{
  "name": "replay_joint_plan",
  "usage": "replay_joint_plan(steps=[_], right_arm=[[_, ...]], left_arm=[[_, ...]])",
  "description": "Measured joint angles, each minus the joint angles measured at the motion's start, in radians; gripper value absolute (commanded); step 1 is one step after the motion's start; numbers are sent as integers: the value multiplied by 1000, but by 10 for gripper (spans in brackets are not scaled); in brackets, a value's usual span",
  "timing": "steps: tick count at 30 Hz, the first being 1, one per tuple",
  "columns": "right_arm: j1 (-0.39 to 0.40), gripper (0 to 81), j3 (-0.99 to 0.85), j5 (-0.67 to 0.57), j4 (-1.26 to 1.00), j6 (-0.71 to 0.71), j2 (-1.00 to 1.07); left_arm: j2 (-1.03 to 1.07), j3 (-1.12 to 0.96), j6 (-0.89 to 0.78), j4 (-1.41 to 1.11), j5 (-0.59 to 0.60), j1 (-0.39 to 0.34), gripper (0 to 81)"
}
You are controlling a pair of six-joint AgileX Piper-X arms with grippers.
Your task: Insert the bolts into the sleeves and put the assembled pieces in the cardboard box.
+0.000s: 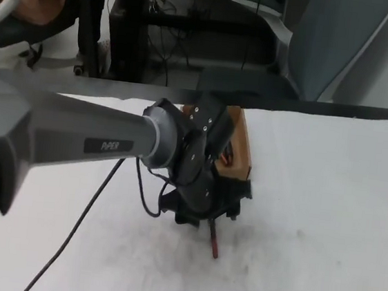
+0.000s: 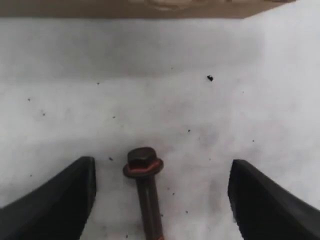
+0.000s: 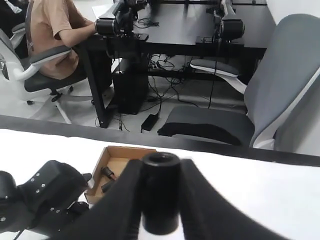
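The left gripper (image 2: 161, 170) stands spread wide, its two dark fingers (image 2: 60, 200) set low over the bench with nothing caught between them. A rusty-brown bolt (image 2: 145, 192) lies flat on the white cover in that gap, clear of both fingers and nearer to one of them, its hex head pointing toward the edge of the cardboard box (image 2: 125, 9). Seen from above, the shank of the bolt pokes out from under the gripper on the side away from the box, and the box sits just behind the wrist on the white bench (image 1: 327, 201). The right gripper (image 3: 161, 202) is clamped on a black sleeve (image 3: 161, 185), held upright between its fingers with the open bore on top, up off the bench and well apart from the bolt. From the right wrist view the box lies open with a couple of dark pieces (image 3: 107, 175) inside, though I cannot make out what they are, and the black wrist of the left arm (image 3: 45, 192) sits just beside it. A grey office chair (image 3: 280, 95) stands beyond the far edge of the bench.
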Motion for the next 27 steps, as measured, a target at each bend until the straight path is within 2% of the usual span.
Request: replay_joint_plan(steps=[2,5,7,8,10,22,27], right_arm=[[0,6,2,0,0,-18,-19],[0,6,2,0,0,-50,-47],[0,6,2,16,0,-74,-60],[0,6,2,25,0,-83,-66],[0,6,2,39,0,-102,-77],[0,6,14,47,-52,-134,-96],[0,6,128,-26,-92,-104,-96]], left_arm=[[21,-37,-1,33,-4,0,526],[45,-79,-1,85,-18,0,230],[51,-86,-1,113,-25,3,112],[53,-89,-1,124,-25,4,81],[55,-96,-1,144,-25,4,55],[40,-93,24,154,-27,4,53],[-44,-65,170,182,-141,-8,53]])
